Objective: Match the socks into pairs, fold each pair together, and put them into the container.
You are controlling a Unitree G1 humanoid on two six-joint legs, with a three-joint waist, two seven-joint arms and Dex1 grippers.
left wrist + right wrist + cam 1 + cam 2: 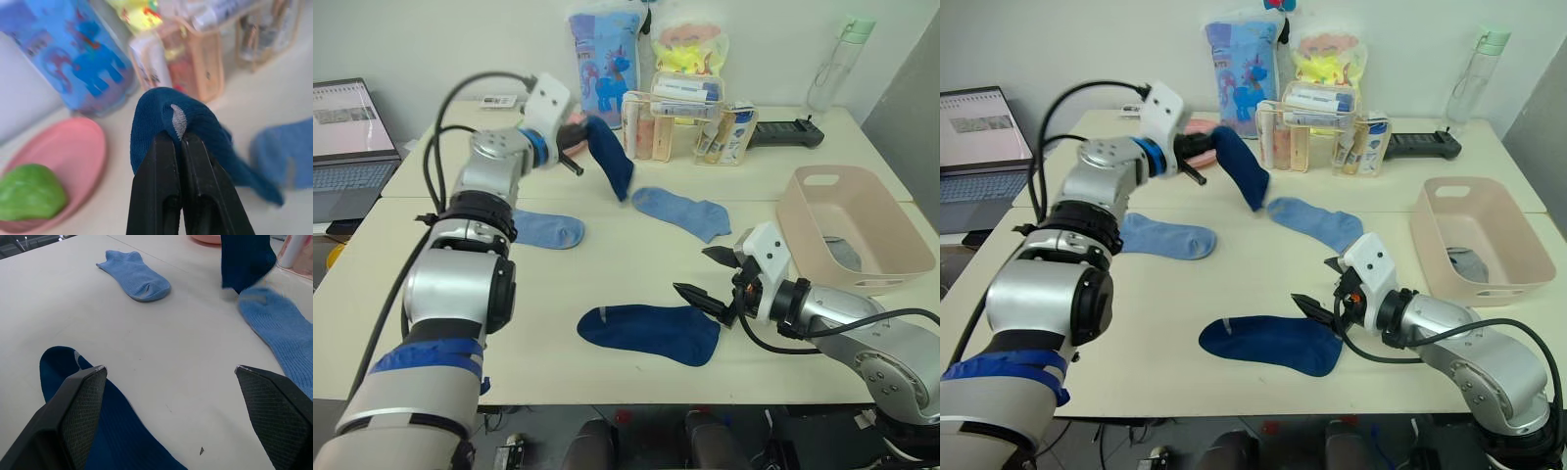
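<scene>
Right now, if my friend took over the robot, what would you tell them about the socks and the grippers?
Left gripper: shut on one navy sock, held in the air near the clear organiser.
Right gripper: open, low over the table, at the cuff end of the other navy sock, which lies flat near the front edge.
Two light blue socks lie apart on the table: one towards the left arm, one mid-table.
Something grey lies in the pink tub; it looks like a sock pair, but I can't be sure.
Left: pair and fold the navy socks, then the light blue ones, and put both in the tub.
</scene>
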